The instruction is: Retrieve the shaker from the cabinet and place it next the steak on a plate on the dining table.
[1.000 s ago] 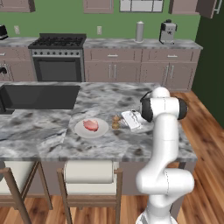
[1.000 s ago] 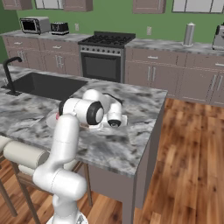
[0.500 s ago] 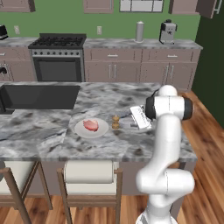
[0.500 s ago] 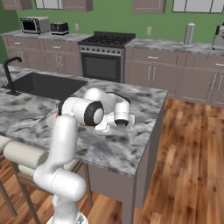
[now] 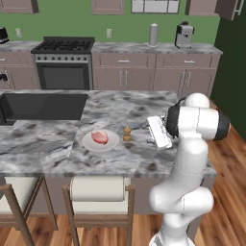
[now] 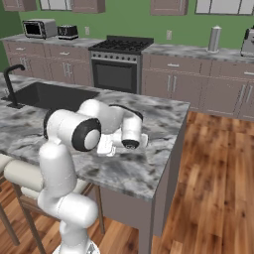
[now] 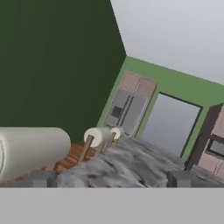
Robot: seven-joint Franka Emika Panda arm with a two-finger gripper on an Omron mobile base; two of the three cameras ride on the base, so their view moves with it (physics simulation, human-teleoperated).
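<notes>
Shaker [image 5: 127, 134]: upright on table [image 5: 57, 149], just beside plate [image 5: 100, 141].
Tool [image 5: 153, 129]: jaws spread, empty, near shaker.

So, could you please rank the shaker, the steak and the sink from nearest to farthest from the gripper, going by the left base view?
1. The shaker, standing just beside the open gripper, toward the plate.
2. The steak, on the plate beyond the shaker.
3. The sink, at the island's far left.

White rounded arm [image 5: 190, 158]; dark joints
</notes>
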